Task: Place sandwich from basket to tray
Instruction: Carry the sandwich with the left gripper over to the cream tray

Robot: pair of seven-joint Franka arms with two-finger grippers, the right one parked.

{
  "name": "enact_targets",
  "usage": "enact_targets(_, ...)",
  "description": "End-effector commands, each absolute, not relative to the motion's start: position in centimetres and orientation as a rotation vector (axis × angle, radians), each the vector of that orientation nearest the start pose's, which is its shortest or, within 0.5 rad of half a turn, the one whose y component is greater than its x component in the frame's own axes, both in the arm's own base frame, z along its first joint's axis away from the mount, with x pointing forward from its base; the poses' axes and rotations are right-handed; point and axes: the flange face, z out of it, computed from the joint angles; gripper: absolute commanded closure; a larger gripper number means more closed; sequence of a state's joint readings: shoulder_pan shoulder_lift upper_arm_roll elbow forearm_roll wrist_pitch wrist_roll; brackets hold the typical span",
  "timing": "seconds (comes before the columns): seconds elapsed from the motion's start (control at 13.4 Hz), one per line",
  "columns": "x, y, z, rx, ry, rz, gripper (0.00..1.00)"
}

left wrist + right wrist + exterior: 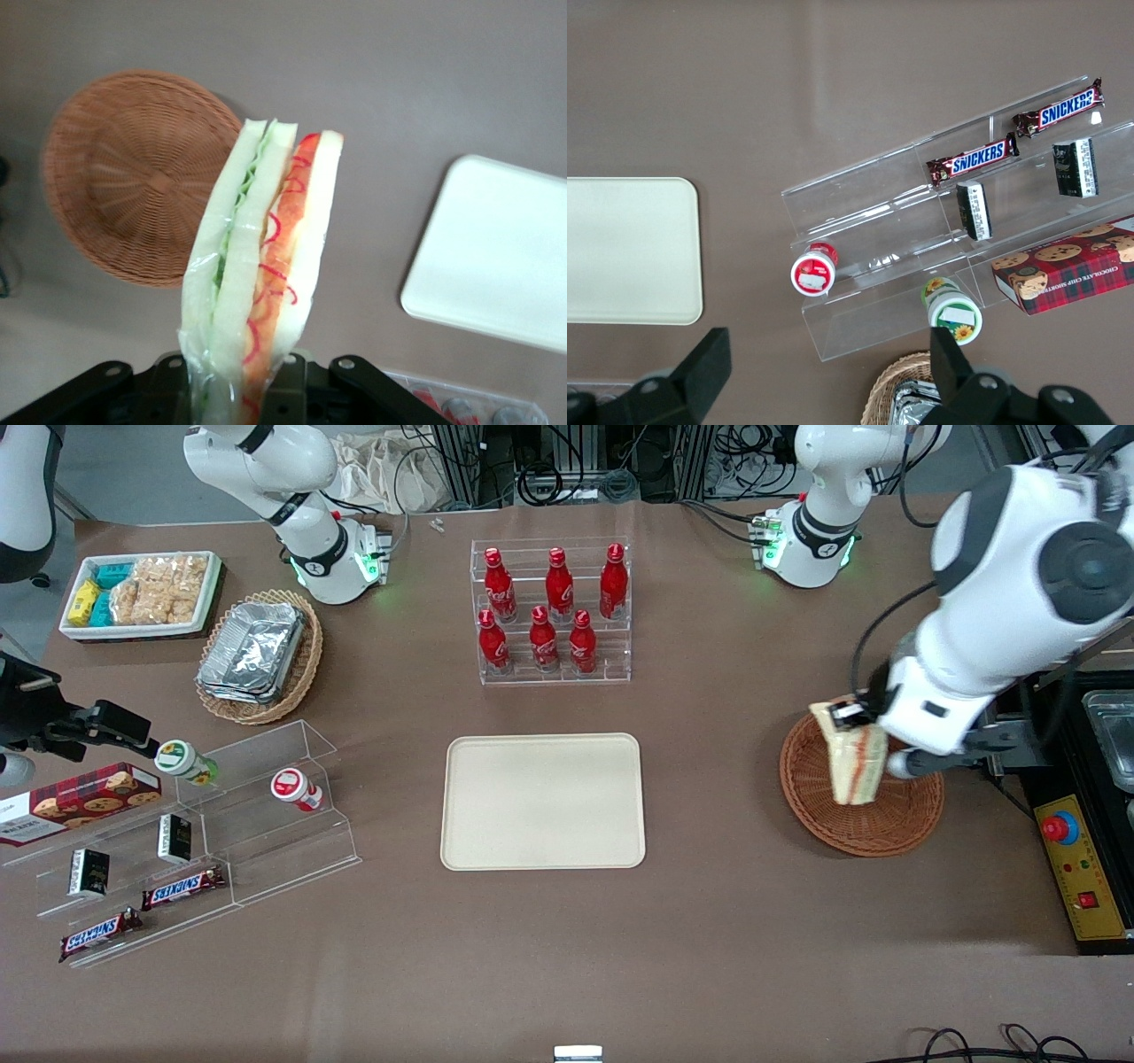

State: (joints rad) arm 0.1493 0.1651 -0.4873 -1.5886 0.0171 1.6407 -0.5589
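My left gripper (858, 722) is shut on the sandwich (852, 756), a wrapped wedge of pale bread with red, orange and green filling. It holds the sandwich lifted above the round reddish-brown wicker basket (886, 824) at the working arm's end of the table. In the left wrist view the sandwich (261, 266) hangs between the fingers (285, 390), with the empty basket (133, 177) below it. The cream-beige tray (543, 801) lies empty at the table's middle and also shows in the left wrist view (492, 257) and the right wrist view (629, 251).
A clear rack of red cola bottles (550, 613) stands farther from the camera than the tray. A clear stepped shelf with snacks (177, 833), a tan basket of foil containers (259, 657) and a white bin (140, 595) lie toward the parked arm's end. A control box (1083, 868) sits beside the round basket.
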Motion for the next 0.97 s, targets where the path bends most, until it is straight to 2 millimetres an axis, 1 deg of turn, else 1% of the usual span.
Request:
enact_targets(0.0,56.9,-22.1,53.0,-3.171,-0.216,0.23,1.0)
enact_targets(0.15,56.0,-25.6,51.7,-3.178,-0.115,0.259,1.0)
enact_targets(0.3,55.7,-28.9,50.3,-3.203,-0.039,0.236,1.0)
enact_targets(0.45,55.5,-31.1,48.0,-3.205,-0.032,0.271,1.0)
enact_targets(0.52,55.5,-32.5,46.8,-3.201,-0.023,0.262,1.0)
enact_targets(0.67,55.7,-34.9,43.2,-3.192,-0.08,0.264,1.0)
enact_targets(0.75,55.5,-36.6,41.2,-3.177,-0.1,0.256,1.0)
enact_targets(0.9,56.3,-38.4,37.2,-3.168,-0.222,0.247,1.0)
